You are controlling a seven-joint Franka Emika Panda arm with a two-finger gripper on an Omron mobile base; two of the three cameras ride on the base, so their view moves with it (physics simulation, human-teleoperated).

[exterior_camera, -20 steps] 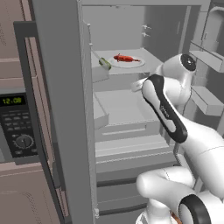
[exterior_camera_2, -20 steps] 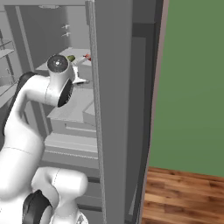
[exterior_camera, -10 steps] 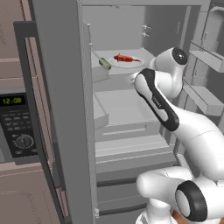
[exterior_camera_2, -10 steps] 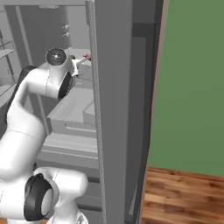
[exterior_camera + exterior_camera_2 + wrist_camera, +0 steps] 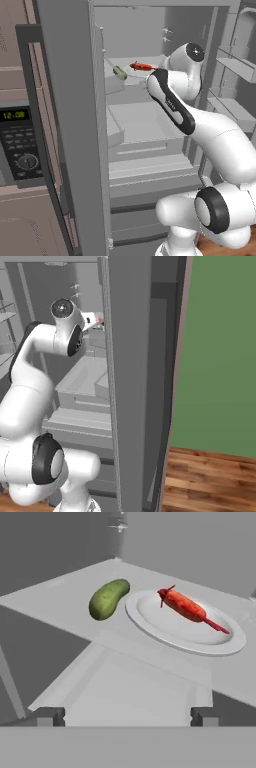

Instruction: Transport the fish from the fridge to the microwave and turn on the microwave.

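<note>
Two fingertips of my gripper stand wide apart and hold nothing, aimed at the fridge shelf. Ahead, the fish lies on a white plate, easy to reach; a green vegetable rests just beside the plate.

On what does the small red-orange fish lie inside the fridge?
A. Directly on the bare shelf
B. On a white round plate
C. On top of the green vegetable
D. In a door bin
B: in the hand view the small red-orange fish lies on the white round plate, with the green vegetable beside the plate on the shelf.
</note>
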